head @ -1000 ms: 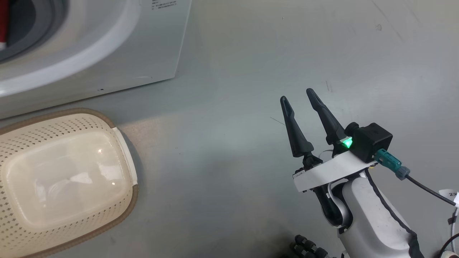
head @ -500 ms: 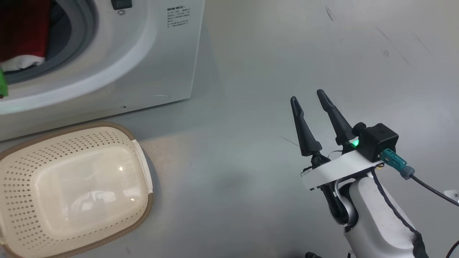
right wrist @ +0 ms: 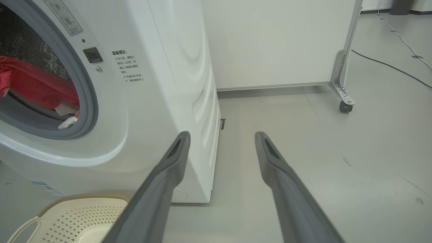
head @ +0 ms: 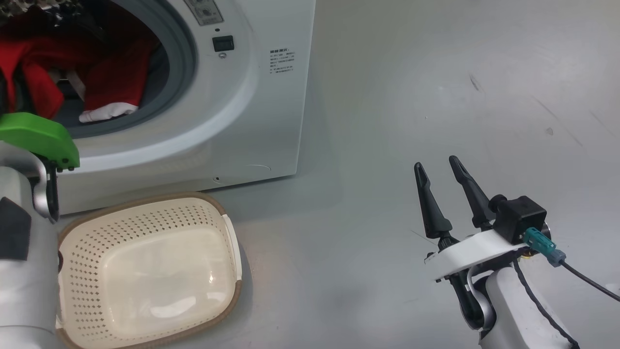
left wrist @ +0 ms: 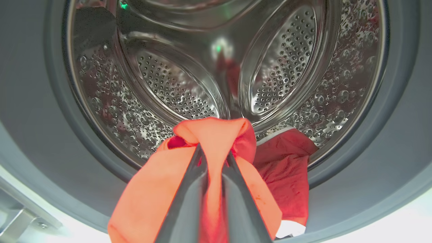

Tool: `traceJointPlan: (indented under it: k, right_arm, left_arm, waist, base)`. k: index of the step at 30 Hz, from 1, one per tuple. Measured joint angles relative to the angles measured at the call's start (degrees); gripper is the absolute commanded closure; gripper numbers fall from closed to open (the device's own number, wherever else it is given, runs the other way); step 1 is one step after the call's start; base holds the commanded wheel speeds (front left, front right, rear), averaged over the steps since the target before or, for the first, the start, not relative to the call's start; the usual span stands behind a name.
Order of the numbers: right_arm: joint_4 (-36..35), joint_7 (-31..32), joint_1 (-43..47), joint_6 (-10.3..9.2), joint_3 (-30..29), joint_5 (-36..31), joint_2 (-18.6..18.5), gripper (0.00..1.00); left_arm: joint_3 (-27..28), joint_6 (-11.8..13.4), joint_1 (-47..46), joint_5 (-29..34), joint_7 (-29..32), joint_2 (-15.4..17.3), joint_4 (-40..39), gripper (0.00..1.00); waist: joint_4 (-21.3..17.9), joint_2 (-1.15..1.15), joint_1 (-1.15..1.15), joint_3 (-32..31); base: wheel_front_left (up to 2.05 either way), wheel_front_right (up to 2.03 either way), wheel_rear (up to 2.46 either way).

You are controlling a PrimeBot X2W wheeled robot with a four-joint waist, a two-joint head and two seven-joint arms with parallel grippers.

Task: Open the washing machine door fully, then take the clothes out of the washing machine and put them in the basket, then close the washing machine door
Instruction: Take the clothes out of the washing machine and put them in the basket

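Note:
The washing machine (head: 252, 106) stands with its opening uncovered; its door is out of view. In the left wrist view my left gripper (left wrist: 214, 152) is inside the grey gasket (left wrist: 50, 118), shut on a fold of the red clothes (left wrist: 209, 131) lifted in front of the steel drum (left wrist: 168, 87). More red fabric with white trim (head: 109, 80) lies at the opening's lower edge. The cream basket (head: 145, 208) sits on the floor below the opening, with nothing in it. My right gripper (head: 436, 163) hangs open over bare floor to the right, holding nothing.
My left forearm with its green cover (head: 41, 138) rises at the left, beside the basket. In the right wrist view a white panel on a caster (right wrist: 341, 101) stands behind the machine, and a cable (right wrist: 388, 65) runs across the grey floor.
The head camera has tilted up, bringing the machine's opening, the red clothes and my left arm's green cover into view. The right gripper stays open in the same pose.

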Motion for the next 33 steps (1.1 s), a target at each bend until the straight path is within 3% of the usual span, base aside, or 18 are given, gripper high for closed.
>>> traceJointPlan:
  k: [4,8,17,33]
  right_arm:
    - [0.3,0.0,1.5,0.00,-0.5,-0.2,-0.1,0.00]
    - [0.4,0.0,3.2,0.01,-1.3,-0.5,-0.3,0.00]
    - [0.3,0.0,4.4,0.59,-1.7,-1.1,-0.4,0.00]
    - [-0.1,0.0,6.6,1.19,-2.8,-1.5,-0.3,0.00]
  left_arm:
    - [0.2,-0.8,2.0,-0.6,-1.8,-0.6,-0.8,1.00]
    - [0.1,-3.1,4.3,-1.5,-2.3,-1.4,-3.1,1.00]
    - [0.3,-4.1,9.9,-1.9,-2.3,-1.9,-7.0,1.00]
    - [1.2,-5.0,16.3,-1.4,-2.4,-3.7,-27.0,1.00]
  waist:
    - [1.2,0.00,0.00,-2.3]
    - [2.7,0.00,0.00,-4.9]
    - [4.9,0.00,0.00,-7.5]
    - [6.5,0.00,0.00,-10.2]
  base:
    - [0.00,0.00,0.00]
    - [0.00,0.00,0.00]
    - [0.00,0.00,0.00]
    - [0.00,0.00,0.00]
